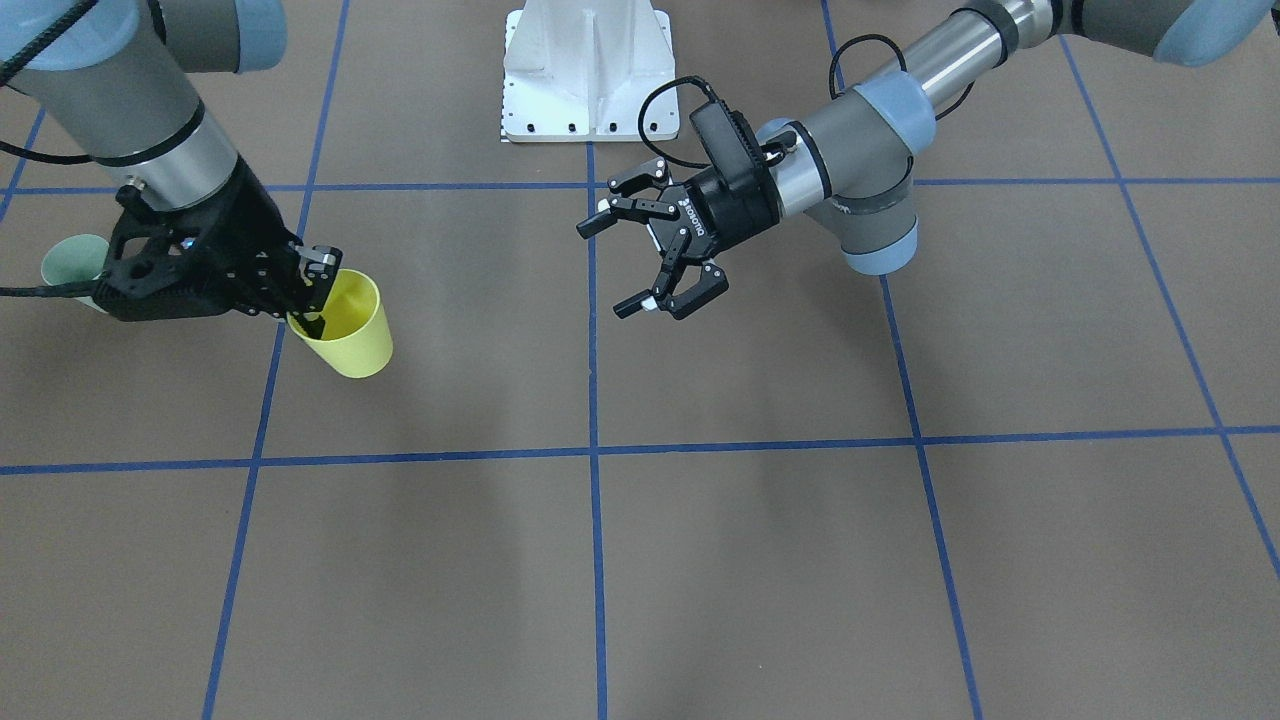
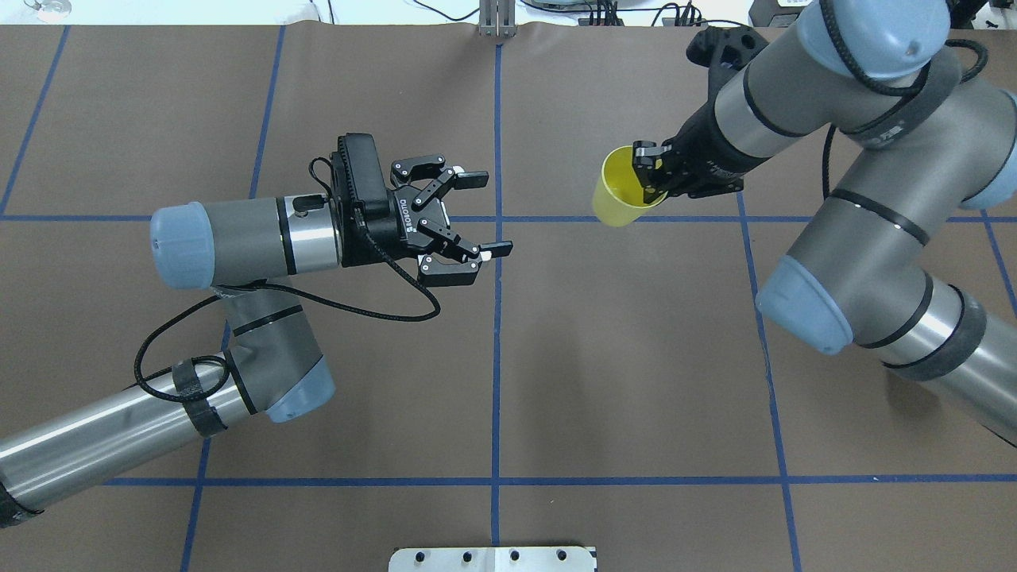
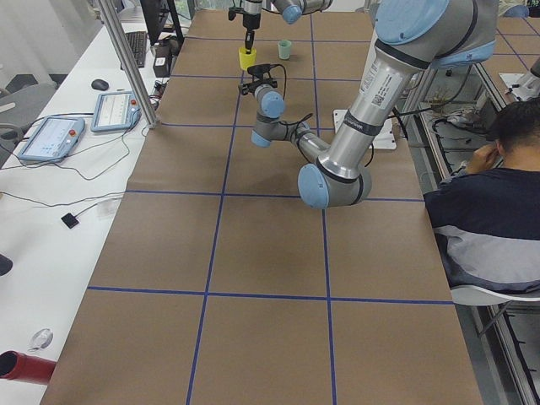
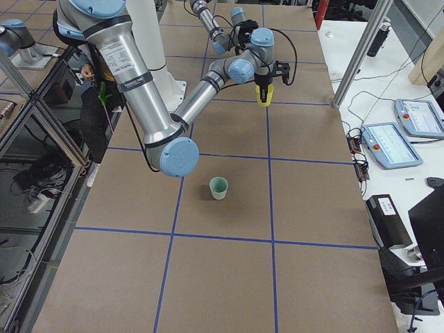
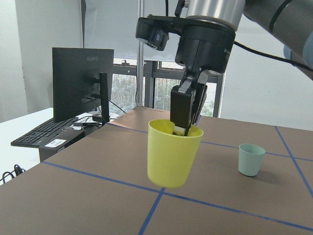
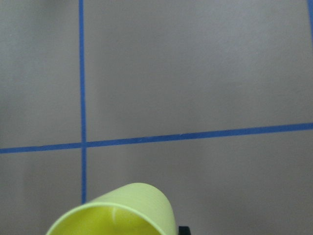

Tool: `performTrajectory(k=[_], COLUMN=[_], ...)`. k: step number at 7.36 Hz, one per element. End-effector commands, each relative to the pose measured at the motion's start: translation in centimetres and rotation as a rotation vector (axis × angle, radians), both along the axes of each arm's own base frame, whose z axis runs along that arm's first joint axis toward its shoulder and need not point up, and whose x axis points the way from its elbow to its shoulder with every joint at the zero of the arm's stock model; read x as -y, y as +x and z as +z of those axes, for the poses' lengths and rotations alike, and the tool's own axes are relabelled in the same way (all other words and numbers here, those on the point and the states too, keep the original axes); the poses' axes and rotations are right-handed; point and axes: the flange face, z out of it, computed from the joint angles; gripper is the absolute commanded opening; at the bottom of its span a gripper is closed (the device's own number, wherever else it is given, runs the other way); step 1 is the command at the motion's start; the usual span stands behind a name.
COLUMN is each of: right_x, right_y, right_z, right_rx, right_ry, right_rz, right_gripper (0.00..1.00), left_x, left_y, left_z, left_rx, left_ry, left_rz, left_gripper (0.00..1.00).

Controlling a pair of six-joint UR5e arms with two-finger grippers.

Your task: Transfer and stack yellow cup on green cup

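My right gripper [image 1: 312, 298] is shut on the rim of the yellow cup [image 1: 345, 322], one finger inside and one outside, and holds it tilted above the table. The cup also shows in the overhead view [image 2: 618, 191], the left wrist view [image 5: 173, 152] and the right wrist view [image 6: 117, 211]. The green cup [image 1: 72, 262] stands upright on the table, partly hidden behind the right gripper; it shows whole in the exterior right view [image 4: 218, 187] and the left wrist view [image 5: 251, 159]. My left gripper [image 2: 493, 213] is open and empty, near the table's middle, pointing at the yellow cup.
The robot's white base plate [image 1: 585, 70] sits at the table's robot-side edge. Blue tape lines grid the brown table. A seated person [image 3: 498, 202] is beside the table. Tablets [image 4: 388, 142] and a monitor [image 5: 80, 81] stand on a side bench.
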Motion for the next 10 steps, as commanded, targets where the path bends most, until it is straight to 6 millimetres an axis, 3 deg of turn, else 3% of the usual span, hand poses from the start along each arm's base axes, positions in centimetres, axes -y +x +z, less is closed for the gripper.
performTrajectory(k=[1,2,3,5,6,8,9,10], right_x=[1.6,1.8,1.9,1.9,1.8,1.9,1.9,1.7], right_y=[5.7,7.6,8.0,8.2,8.3,10.6,11.7,13.4], right_z=[4.6,5.7,6.0,7.2,7.7,10.0,11.0,12.8], right_rx=[-0.071,-0.055,-0.059,-0.073,-0.076,-0.087,-0.094,-0.101], right_ry=[0.033,0.014,0.009,-0.008,-0.017,-0.052,-0.068,-0.096], right_rz=[-0.053,-0.054,-0.049,-0.042,-0.042,-0.009,0.006,0.03], right_gripper=[0.0,0.0,0.0,0.0,0.0,0.0,0.0,0.0], left_x=[3.8,5.3,5.7,9.1,10.9,14.9,14.5,15.6], left_y=[-1.6,-2.4,-3.0,-10.0,-12.7,-21.3,-23.7,-27.3], left_z=[2.3,4.5,7.2,15.3,17.3,20.7,22.9,24.9], left_rx=[0.137,0.212,0.258,0.38,0.446,0.535,0.562,0.618], left_ry=[-0.097,-0.154,-0.203,-0.326,-0.395,-0.568,-0.618,-0.691], left_rz=[-0.059,-0.082,-0.092,-0.195,-0.207,-0.182,-0.181,-0.225], left_gripper=[0.99,1.0,1.0,1.0,1.0,1.0,1.0,1.0])
